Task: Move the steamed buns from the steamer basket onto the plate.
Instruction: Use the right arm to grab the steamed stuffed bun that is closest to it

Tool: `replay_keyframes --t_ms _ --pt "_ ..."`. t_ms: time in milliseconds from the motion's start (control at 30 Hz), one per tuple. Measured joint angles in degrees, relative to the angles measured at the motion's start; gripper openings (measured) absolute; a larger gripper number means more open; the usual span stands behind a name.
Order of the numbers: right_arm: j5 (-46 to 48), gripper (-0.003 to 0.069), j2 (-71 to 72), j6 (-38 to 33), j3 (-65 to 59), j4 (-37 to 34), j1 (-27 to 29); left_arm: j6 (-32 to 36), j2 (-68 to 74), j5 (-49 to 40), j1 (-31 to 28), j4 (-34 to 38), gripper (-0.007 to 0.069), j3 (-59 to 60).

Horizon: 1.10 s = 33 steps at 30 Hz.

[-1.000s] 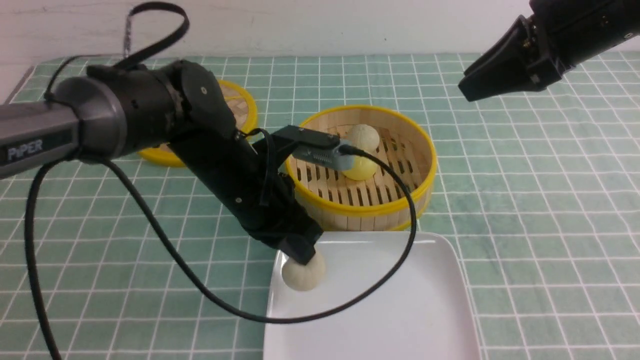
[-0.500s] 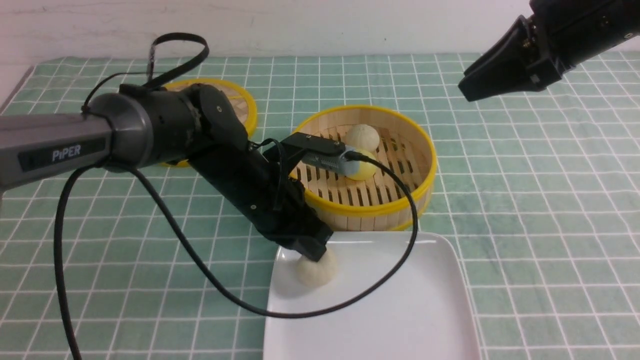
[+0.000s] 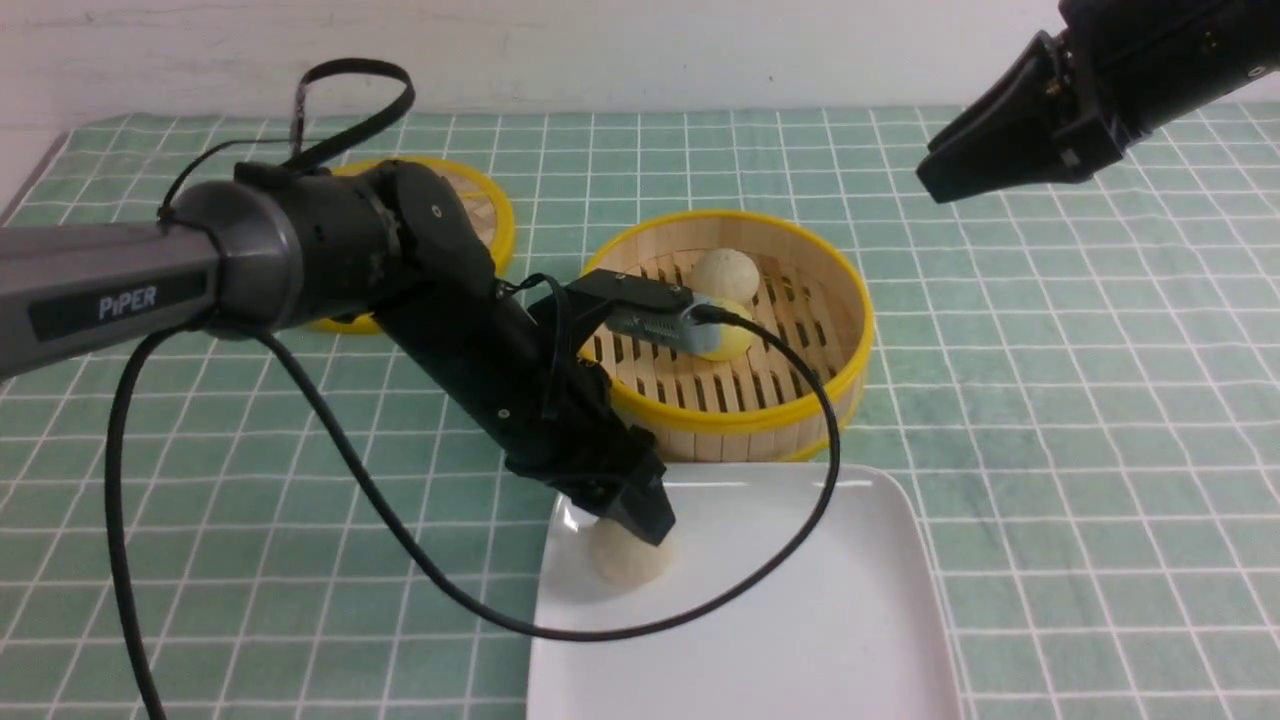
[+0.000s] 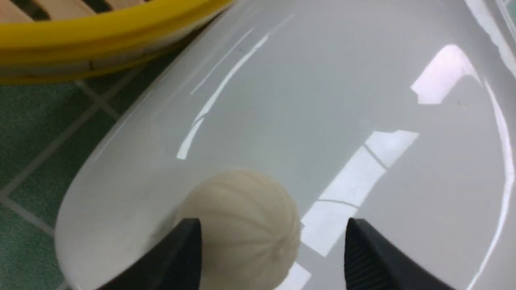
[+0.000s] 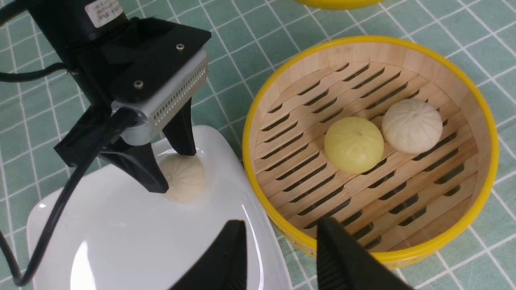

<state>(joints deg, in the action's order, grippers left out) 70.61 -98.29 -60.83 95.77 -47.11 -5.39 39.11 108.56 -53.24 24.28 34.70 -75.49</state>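
— Left arm [image 3: 300, 260] comes in low from the left and slopes down, crossing in front of the basket [image 3: 730, 420] at its near-left rim.
— And the left gripper [image 4: 272, 229]?
— Pointing down over the plate's [image 3: 800, 620] far-left corner, fingers spread wide, straddling a pale bun [image 3: 625, 555]. One finger sits at the bun's side and the other stands clear of it.
— So that bun's on the plate?
— Yes, resting on it, close to the raised edge. From there the plate is bare to the right and toward the near side.
— The other buns?
— Yellow bun [image 3: 725, 342] and white bun [image 3: 725, 272] sit side by side in the basket, just behind the plate.
— Right side?
— Right gripper [image 5: 282, 225] hangs high at the far right, well apart from everything, fingers partly apart with nothing between them. Open cloth [image 3: 1100, 400] lies beneath it.
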Motion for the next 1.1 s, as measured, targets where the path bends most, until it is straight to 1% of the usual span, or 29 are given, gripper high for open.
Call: replay_keyframes --t_ms 133,233,400,467,500,567,700,767,867,900,933,967,1100 --pt "0.00 0.0265 0.00 0.00 0.00 0.00 0.00 -2.31 -2.05 -3.79 0.00 -0.09 0.0496 -4.74" --pt "0.00 0.0265 0.00 1.60 0.00 0.00 0.00 -4.94 -4.74 -6.27 0.00 -1.04 0.0499 -9.37" --pt "-1.86 0.0265 -0.33 5.84 0.00 1.57 0.00 -9.98 -10.91 -8.39 0.05 -6.49 0.0500 -16.23" --pt "-2.84 0.0265 -0.61 6.33 0.00 2.18 0.00 -11.12 -12.54 -8.39 0.05 -8.33 0.0500 -17.35" --pt "-4.43 0.0272 -1.30 6.88 0.13 3.49 -0.25 -12.68 -15.04 -8.16 0.05 -10.99 0.0500 -18.36" --pt "-6.19 0.0283 -2.34 6.94 0.61 5.19 -0.95 -13.70 -17.54 -7.70 0.05 -13.52 0.0500 -18.55" --pt "-7.77 0.0319 -5.92 7.34 3.54 8.08 -4.59 -15.97 -21.55 -7.09 0.05 -16.96 0.0500 -18.69" --pt "-8.10 0.0331 -7.65 7.92 5.00 8.98 -6.49 -17.03 -22.35 -7.03 0.05 -17.46 0.0500 -18.83" --pt "-8.88 0.0346 -11.86 10.82 9.73 12.64 -10.44 -19.41 -23.76 -7.03 0.05 -18.43 0.0500 -18.83" --pt "-9.02 0.0348 -13.96 12.40 11.91 14.92 -12.15 -19.96 -23.93 -7.03 0.05 -18.64 0.0500 -18.83" --pt "-9.10 0.0349 -15.76 13.63 13.68 16.89 -13.02 -20.24 -24.13 -7.03 0.05 -18.65 0.0497 -18.83" --pt "-9.16 0.0349 -16.07 13.63 13.95 17.23 -13.18 -20.25 -24.13 -7.03 0.05 -18.65 0.0496 -18.83" --pt "-9.50 0.0350 -22.25 16.06 18.45 22.21 -15.24 -20.61 -24.87 -7.08 0.05 -18.65 0.0479 -18.83"
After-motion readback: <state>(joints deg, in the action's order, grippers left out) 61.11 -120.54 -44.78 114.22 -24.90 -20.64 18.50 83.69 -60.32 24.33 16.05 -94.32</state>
